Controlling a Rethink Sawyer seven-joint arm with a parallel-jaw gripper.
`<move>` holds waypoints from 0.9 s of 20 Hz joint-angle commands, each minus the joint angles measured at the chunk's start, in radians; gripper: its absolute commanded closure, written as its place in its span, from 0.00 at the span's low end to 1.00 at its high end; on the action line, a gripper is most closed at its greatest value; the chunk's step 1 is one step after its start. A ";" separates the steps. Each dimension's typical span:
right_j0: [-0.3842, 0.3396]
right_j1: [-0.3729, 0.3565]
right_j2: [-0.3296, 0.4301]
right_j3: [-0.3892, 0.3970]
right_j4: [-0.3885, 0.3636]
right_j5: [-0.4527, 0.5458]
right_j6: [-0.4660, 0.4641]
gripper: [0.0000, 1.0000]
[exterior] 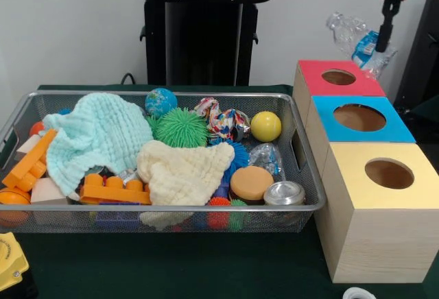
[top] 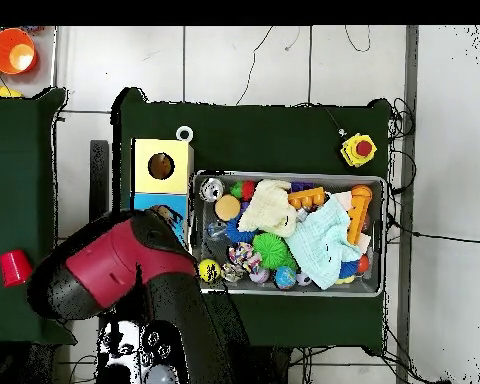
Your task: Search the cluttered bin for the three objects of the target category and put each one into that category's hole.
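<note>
Dark green worktop (exterior: 206,265) before a white wall (exterior: 68,25); claw (exterior: 382,38) grips a crushed bottle (exterior: 353,38) above the boxes

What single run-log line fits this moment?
gripper: shut on bottle | position: above red-topped box, behind blue hole | bin: cluttered

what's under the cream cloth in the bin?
Mostly hidden. Poking out round the cream cloth: an orange block at its left edge, red and green spiky balls at its lower right. Whether any bottle lies beneath in the bin can't be told.
</note>
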 commanded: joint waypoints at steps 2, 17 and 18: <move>0.077 0.155 -0.177 -0.194 -0.075 0.137 0.367 1.00; 0.133 0.251 -0.310 -0.268 -0.047 0.121 0.326 1.00; 0.137 0.257 -0.316 -0.274 -0.042 0.125 0.326 1.00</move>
